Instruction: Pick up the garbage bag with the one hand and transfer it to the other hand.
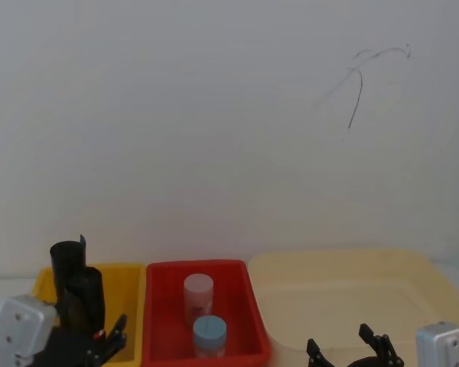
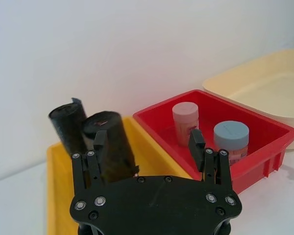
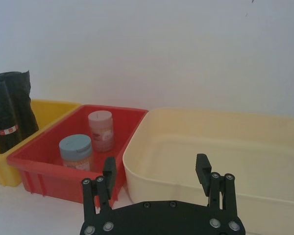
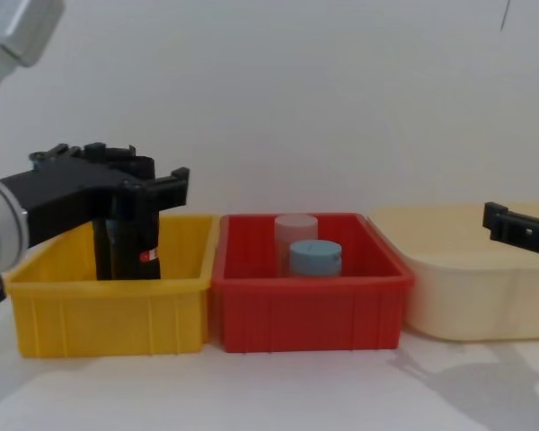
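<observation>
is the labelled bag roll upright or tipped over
Upright: the garbage bag stands on end in the yellow bin, beside the plain roll.

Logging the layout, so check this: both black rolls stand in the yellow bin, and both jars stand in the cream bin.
One slip: the pink jar and the blue-lidded jar stand in the red bin, not the cream bin, as the chest view shows. The garbage bag and the plain black roll do stand in the yellow bin, with the open left end effector beside them.

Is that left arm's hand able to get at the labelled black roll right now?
Probably yes: the left gripper is open right beside the garbage bag; only the plain roll crowds it.
</observation>
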